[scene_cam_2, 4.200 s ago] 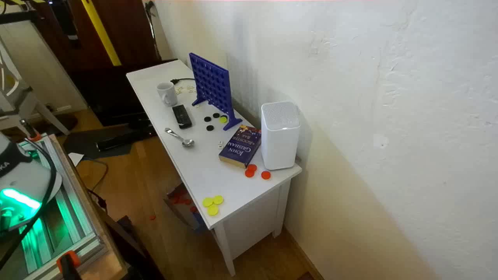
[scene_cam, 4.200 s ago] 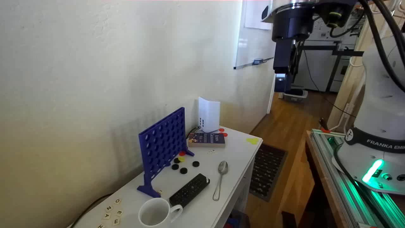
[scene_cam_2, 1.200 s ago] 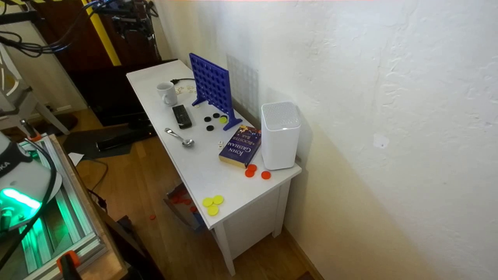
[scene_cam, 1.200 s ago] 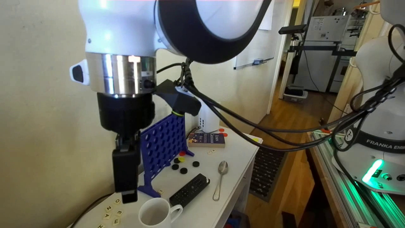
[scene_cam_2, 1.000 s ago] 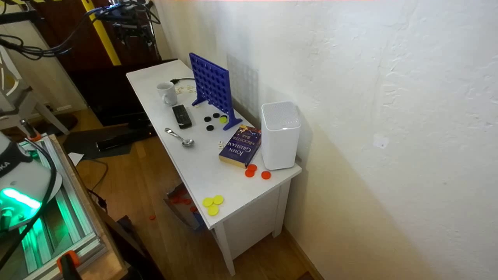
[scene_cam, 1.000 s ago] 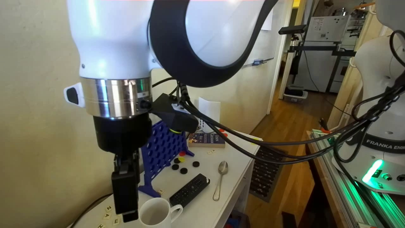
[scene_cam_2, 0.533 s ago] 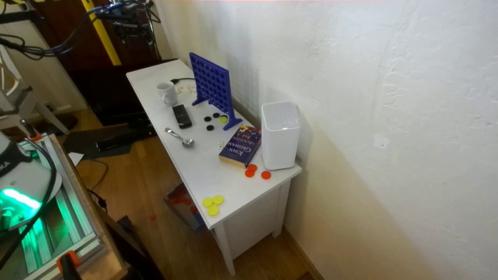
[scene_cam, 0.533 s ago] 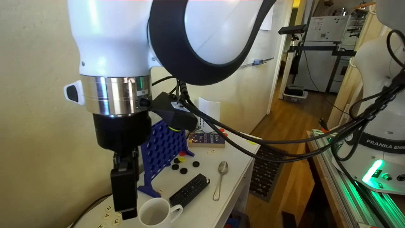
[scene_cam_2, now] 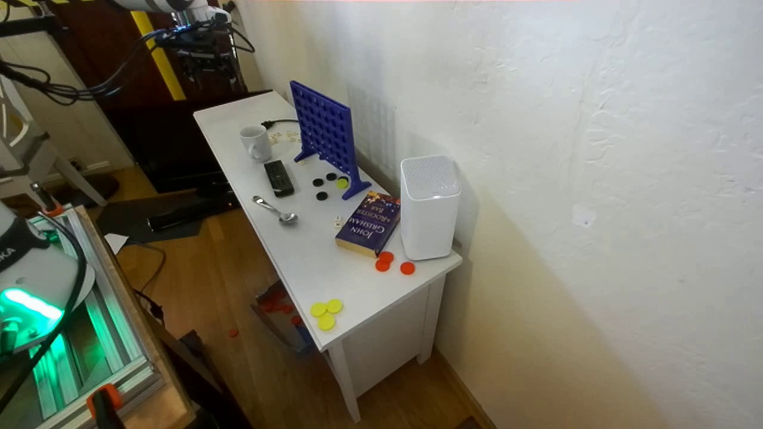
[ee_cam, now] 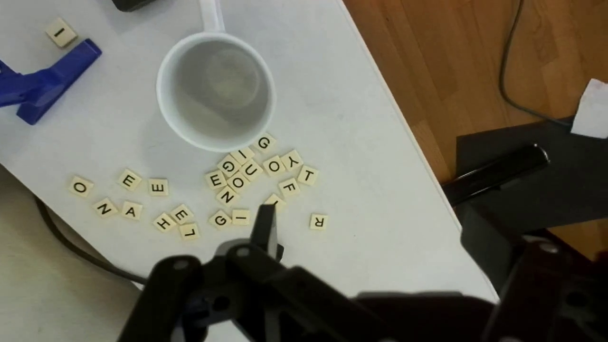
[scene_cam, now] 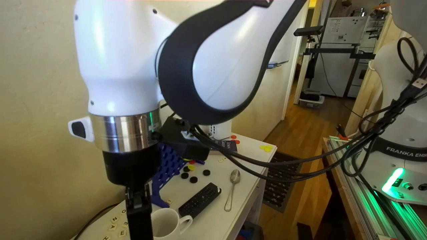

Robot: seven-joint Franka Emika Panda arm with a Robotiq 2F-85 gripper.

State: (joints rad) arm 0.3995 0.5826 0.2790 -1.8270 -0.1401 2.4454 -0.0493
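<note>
From left in wrist view, note foot of blue game frame (ee_cam: 57,81), then white mug (ee_cam: 197,95) upright on white table (ee_cam: 380,190), then scattered letter tiles (ee_cam: 238,182) just below mug in that view. Find gripper (ee_cam: 370,237) farther right, spread wide above table, grasping nothing, partly hiding one tile. Past table's edge, see wooden floor (ee_cam: 441,90).

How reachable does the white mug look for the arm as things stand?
Probably reachable, yes: in the wrist view the fingers stand wide apart, holding nothing, and nothing covers the white mug from above. Letter tiles crowd one side but lie flat; the blue grid stands apart.
</note>
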